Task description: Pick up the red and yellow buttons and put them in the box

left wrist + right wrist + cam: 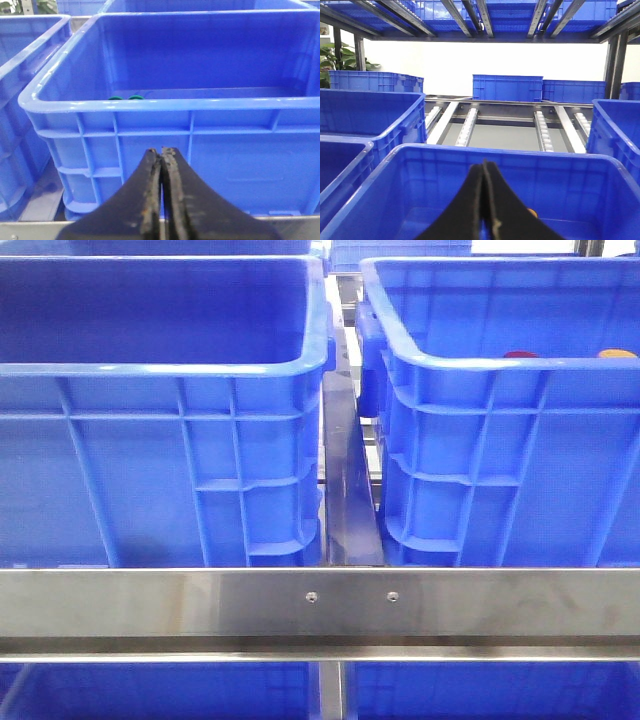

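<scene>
Both claws pressed together, empty, nothing picked yet.
Small round red button point(519, 355) and orange-yellow button point(617, 355) sit inside right-hand ribbed blue plastic crate point(500, 440); left gripper point(161, 165) and right gripper point(484, 180) parked outside.

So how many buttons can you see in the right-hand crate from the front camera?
2: the red button and the orange-yellow button, side by side, just showing above the near rim of the right blue crate. That rim hides most of the floor, so more may be hidden.

Buttons point(520, 355) inside right crate point(500, 460); left crate point(150, 460) beside.
</scene>
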You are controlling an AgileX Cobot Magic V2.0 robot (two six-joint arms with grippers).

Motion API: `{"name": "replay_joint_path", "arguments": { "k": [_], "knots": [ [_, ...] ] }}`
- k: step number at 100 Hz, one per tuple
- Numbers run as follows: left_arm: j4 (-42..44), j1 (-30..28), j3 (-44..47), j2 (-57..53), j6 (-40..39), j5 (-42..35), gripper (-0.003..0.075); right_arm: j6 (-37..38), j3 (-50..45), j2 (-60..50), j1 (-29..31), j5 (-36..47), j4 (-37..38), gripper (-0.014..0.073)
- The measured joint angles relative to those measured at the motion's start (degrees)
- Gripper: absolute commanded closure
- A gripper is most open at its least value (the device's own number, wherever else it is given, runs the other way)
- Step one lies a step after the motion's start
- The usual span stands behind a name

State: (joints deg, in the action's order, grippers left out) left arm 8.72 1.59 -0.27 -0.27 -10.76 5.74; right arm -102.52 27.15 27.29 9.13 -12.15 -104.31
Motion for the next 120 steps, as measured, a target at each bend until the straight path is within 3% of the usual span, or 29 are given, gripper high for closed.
{"name": "replay_joint_path", "arguments": {
  "k": [21, 120],
  "knots": [
    [0.0, 0.0, 0.0, 0.0, 0.0, -5.7, 0.0739, 0.0, 0.0, 0.0, 0.0, 0.0, 0.0, 0.0662],
    [0.0, 0.0, 0.0, 0.0, 0.0, -5.7, 0.0739, 0.0, 0.0, 0.0, 0.0, 0.0, 0.0, 0.0662]
  ]
}}
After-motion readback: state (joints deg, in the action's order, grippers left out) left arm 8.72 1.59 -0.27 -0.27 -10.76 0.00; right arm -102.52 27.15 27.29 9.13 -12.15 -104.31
